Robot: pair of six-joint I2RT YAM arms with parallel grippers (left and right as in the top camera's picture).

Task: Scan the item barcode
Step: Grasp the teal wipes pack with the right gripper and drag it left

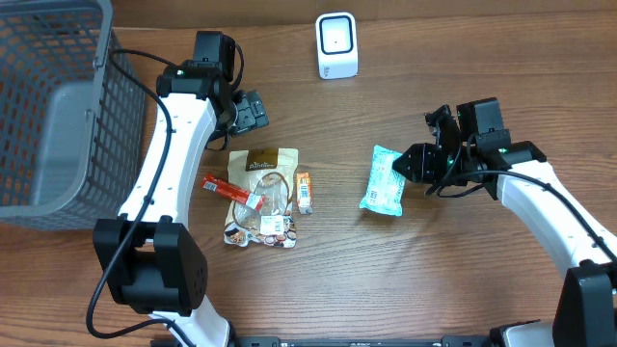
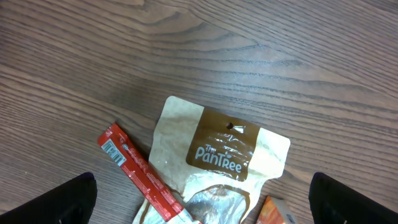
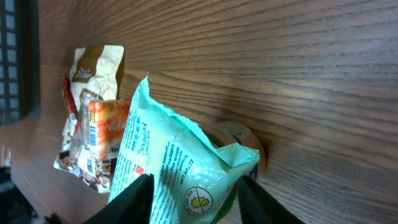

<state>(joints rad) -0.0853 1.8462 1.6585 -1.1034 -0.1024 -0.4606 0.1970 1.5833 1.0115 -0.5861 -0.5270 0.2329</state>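
I want to show the green packet [image 1: 384, 180] to the white scanner [image 1: 336, 45]. The packet is up above the table [image 1: 463, 280], a bit right of the middle. The scanner stands by the far edge, near the middle. My right gripper [image 1: 413, 164] has one finger on each side of the packet's end. I cannot tell if they pinch it or only sit beside it. My left gripper [image 1: 253, 113] is wide open and holds nothing. It hangs above the brown pouch [image 1: 262, 183].

To do this well, I think I should squeeze softly, close to the packet's edge. The packet is thin, shiny and puffy, so it may crinkle or slip. My fingers should not cover the barcode stripes, and I cannot see them from here. The table is smooth wood. The pouch is flat and crinkly. The red stick [image 1: 231, 191] is long and thin. The scanner is a hard little box with round corners.
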